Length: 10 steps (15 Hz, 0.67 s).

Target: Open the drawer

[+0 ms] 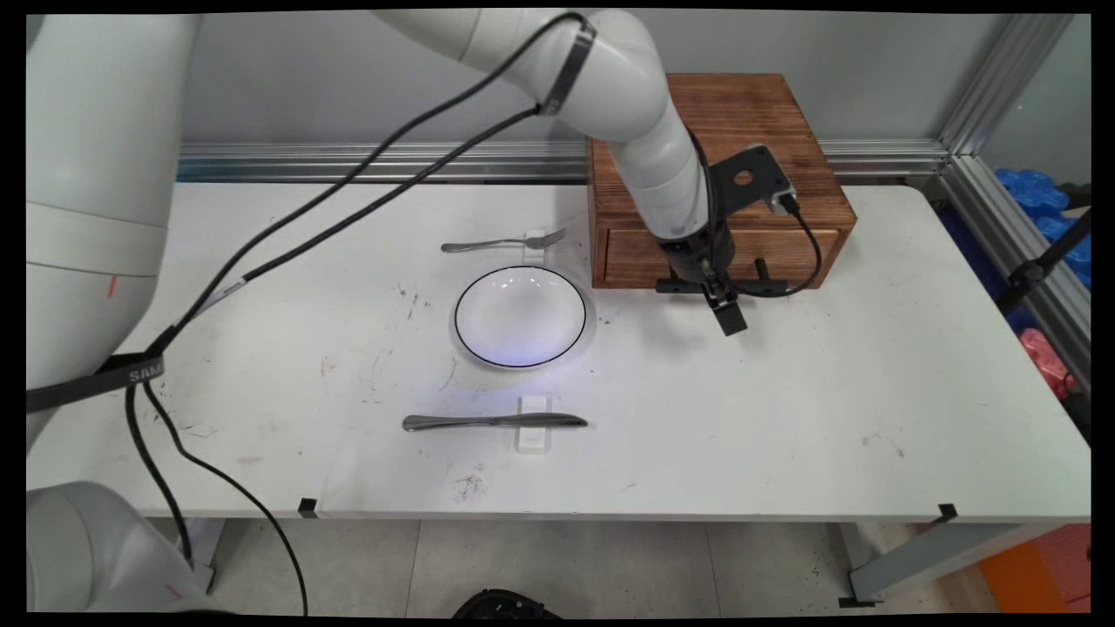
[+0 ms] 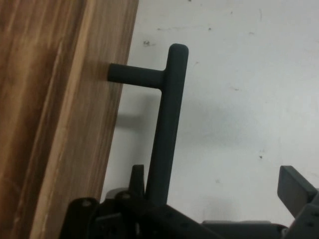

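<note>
Two utensils, fork (image 1: 505, 243) and knife (image 1: 494, 422), flank the plate (image 1: 520, 316) in the main view; the gripper (image 1: 716, 300) meets the wooden drawer box (image 1: 749, 122). Only the hand view shows its jaws spread around the black drawer handle (image 2: 167, 124).

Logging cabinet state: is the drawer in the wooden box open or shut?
Shut. The drawer front sits flush with the wooden box; no gap shows. The open gripper is at its black handle.
</note>
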Each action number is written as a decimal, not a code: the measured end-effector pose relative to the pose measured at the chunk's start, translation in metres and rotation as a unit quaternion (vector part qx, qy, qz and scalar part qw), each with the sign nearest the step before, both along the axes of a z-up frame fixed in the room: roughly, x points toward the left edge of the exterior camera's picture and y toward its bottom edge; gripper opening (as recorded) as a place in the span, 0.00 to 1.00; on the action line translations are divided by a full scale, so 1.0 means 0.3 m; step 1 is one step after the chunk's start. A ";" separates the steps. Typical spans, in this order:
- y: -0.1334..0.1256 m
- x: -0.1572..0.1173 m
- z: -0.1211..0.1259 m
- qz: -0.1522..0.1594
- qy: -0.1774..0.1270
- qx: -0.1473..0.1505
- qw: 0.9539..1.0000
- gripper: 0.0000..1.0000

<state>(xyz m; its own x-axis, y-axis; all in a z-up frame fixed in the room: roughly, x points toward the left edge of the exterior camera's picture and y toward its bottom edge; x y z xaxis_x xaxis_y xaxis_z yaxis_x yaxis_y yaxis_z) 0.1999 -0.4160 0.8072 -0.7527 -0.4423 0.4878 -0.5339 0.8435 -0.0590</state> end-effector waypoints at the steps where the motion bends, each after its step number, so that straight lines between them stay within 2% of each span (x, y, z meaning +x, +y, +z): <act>1: -0.005 -0.010 -0.013 -0.001 -0.003 0.000 1.000 1.00; 10: -0.029 -0.066 -0.086 -0.014 -0.024 0.000 1.000 1.00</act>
